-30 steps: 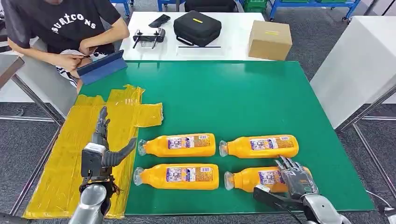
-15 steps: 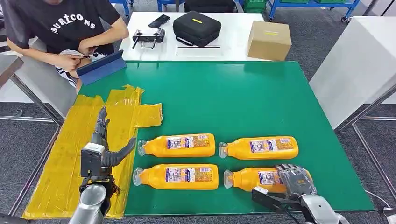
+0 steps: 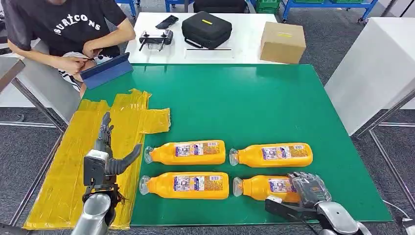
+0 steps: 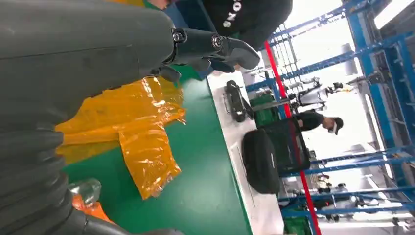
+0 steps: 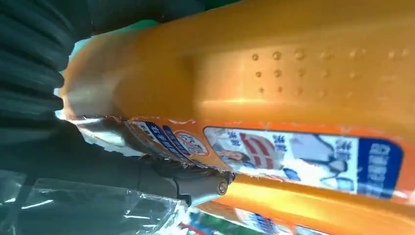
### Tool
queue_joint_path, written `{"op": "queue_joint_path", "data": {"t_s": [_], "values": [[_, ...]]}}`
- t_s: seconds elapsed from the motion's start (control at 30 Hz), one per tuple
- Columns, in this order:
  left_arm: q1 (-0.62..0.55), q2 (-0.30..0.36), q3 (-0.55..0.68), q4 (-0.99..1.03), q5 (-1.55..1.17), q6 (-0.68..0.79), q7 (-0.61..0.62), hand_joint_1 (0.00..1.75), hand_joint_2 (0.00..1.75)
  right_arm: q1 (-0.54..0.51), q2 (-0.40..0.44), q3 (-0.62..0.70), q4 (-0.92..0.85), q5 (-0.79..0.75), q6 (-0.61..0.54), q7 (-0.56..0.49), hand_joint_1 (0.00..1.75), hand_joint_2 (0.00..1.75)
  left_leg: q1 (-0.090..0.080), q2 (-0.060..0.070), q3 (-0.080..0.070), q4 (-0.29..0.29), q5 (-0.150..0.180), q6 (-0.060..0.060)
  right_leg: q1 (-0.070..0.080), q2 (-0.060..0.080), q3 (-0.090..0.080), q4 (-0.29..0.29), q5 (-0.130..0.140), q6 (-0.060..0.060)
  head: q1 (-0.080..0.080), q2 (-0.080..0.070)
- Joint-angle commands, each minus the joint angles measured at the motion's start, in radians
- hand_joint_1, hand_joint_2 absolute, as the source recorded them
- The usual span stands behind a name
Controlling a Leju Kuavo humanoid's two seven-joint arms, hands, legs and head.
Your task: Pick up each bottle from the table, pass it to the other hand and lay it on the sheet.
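Note:
Four orange bottles lie on their sides on the green table, caps pointing left: far-left, far-right, near-left and near-right. My right hand grips the base end of the near-right bottle, fingers curled over it and the thumb on its near side; the bottle still rests on the table. Up close, that bottle lies against the thumb. My left hand is open, fingers extended, above the crinkled yellow sheet at the table's left edge, holding nothing. The sheet lies under the left hand.
A person sits at the far left corner behind a blue tablet. The white table behind holds a black case, a controller and a cardboard box. Another white table stands to the right.
My right hand's fingers have curled from spread to closed over the near-right bottle, which has shifted slightly left. The left hand has stayed in place.

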Motion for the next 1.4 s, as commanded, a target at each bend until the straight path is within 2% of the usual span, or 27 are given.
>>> {"op": "queue_joint_path", "data": {"t_s": [0.03,0.17,0.33,0.57,0.77,0.87,0.97,1.13,1.2,1.4], "values": [[0.01,0.006,0.057,0.011,0.004,-0.004,0.002,0.0,1.75,0.056,-0.065,-0.033,-0.254,0.035,0.024,-0.01,1.75,1.75,-0.001,-0.002,-0.005,0.0,0.002,-0.002,0.0,-0.003,-0.004,0.001,0.0,-0.001,0.0,0.0],[0.005,-0.001,0.068,0.015,0.0,-0.007,-0.001,0.0,1.75,0.091,-0.065,-0.098,-0.358,0.079,0.015,-0.008,1.75,1.75,-0.001,-0.007,-0.011,0.001,0.002,-0.003,0.0,-0.008,-0.008,0.004,-0.002,-0.001,-0.001,0.0],[-0.014,-0.006,0.066,0.04,-0.002,-0.014,-0.002,0.0,1.75,0.127,-0.067,-0.133,-0.391,0.116,0.006,0.0,1.75,1.75,0.0,-0.008,-0.016,0.001,0.003,-0.001,0.001,-0.009,-0.012,0.002,0.0,0.0,0.0,0.0],[-0.019,-0.015,0.069,0.042,-0.001,-0.019,-0.002,0.0,1.75,0.094,-0.018,-0.151,-0.405,0.161,-0.015,0.005,1.75,1.75,-0.001,-0.01,-0.017,0.0,0.003,-0.003,0.001,-0.01,-0.012,0.001,-0.002,0.001,0.0,0.0],[-0.019,-0.015,0.069,0.042,-0.001,-0.019,-0.002,0.0,1.75,0.094,-0.018,-0.151,-0.405,0.161,-0.015,0.005,1.75,1.75,-0.001,-0.011,-0.017,0.0,0.003,-0.004,0.0,-0.011,-0.012,0.001,-0.002,0.0,0.0,0.0],[-0.014,-0.018,0.073,0.036,-0.006,-0.024,0.0,0.0,1.75,0.085,0.025,-0.181,-0.402,0.13,-0.062,-0.03,1.75,1.75,-0.001,-0.011,-0.017,0.0,0.003,-0.004,0.0,-0.011,-0.012,0.001,-0.002,0.001,0.0,0.0],[-0.017,-0.022,0.069,0.04,-0.009,-0.029,0.002,0.0,1.75,0.016,0.099,-0.189,-0.344,0.035,-0.112,-0.075,1.75,1.75,-0.001,-0.009,-0.017,-0.001,0.003,-0.003,0.001,-0.009,-0.012,0.0,-0.001,0.001,0.0,0.0],[-0.03,-0.026,0.035,0.046,-0.022,-0.03,0.017,0.0,1.75,-0.09,0.305,-0.212,-0.199,-0.144,-0.237,-0.127,1.75,1.75,0.0,-0.009,-0.018,-0.001,0.004,-0.002,0.002,-0.009,-0.013,-0.001,0.0,0.002,0.0,0.0],[-0.032,-0.031,0.025,0.046,-0.025,-0.028,0.024,0.0,1.75,-0.111,0.349,-0.222,-0.152,-0.194,-0.278,-0.141,1.75,1.75,0.0,-0.009,-0.017,-0.001,0.004,-0.003,0.002,-0.009,-0.012,-0.001,0.0,0.001,0.0,0.0],[-0.023,-0.034,-0.014,0.04,-0.04,-0.018,0.037,0.0,1.75,-0.149,0.473,-0.247,0.006,-0.391,-0.415,-0.28,1.75,1.75,0.0,-0.009,-0.016,-0.001,0.004,-0.003,0.001,-0.01,-0.011,-0.001,-0.001,0.001,0.0,0.0]]}}
